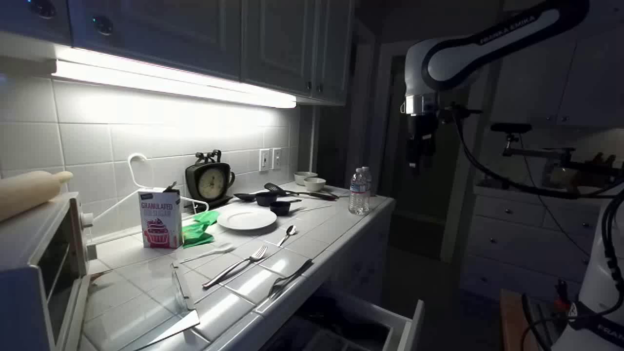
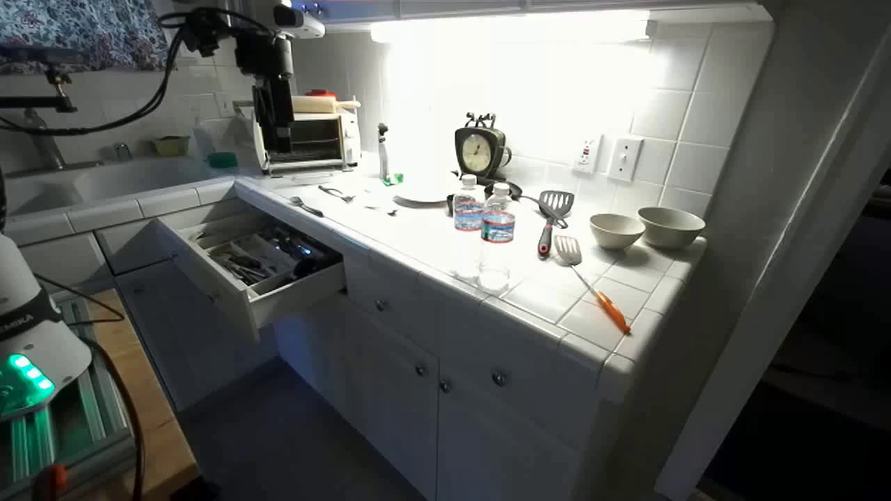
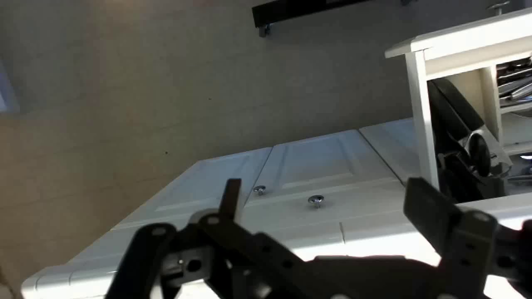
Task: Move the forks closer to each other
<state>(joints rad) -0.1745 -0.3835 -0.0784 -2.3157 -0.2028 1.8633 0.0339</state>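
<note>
A silver fork (image 1: pixel 238 265) lies flat on the white tiled counter, tines toward the plate. A second silver fork (image 1: pixel 289 278) lies at the counter's front edge, its tines pointing a different way. The two are apart. Both also show in an exterior view, the inner fork (image 2: pixel 338 195) and the edge fork (image 2: pixel 307 207). My gripper (image 1: pixel 420 163) hangs high, off the counter's front edge, away from both forks; it also shows in an exterior view (image 2: pixel 277 139). In the wrist view my gripper (image 3: pixel 324 185) is open, with nothing between its fingers. No fork on the counter shows there.
A white plate (image 1: pixel 246 219), a metal spoon (image 1: pixel 287 235), a white plastic spoon (image 1: pixel 217 250) and a sugar box (image 1: pixel 161 219) are on the counter. Water bottles (image 1: pixel 358 192) stand near the edge. A drawer (image 2: pixel 243 278) with utensils is open below the forks.
</note>
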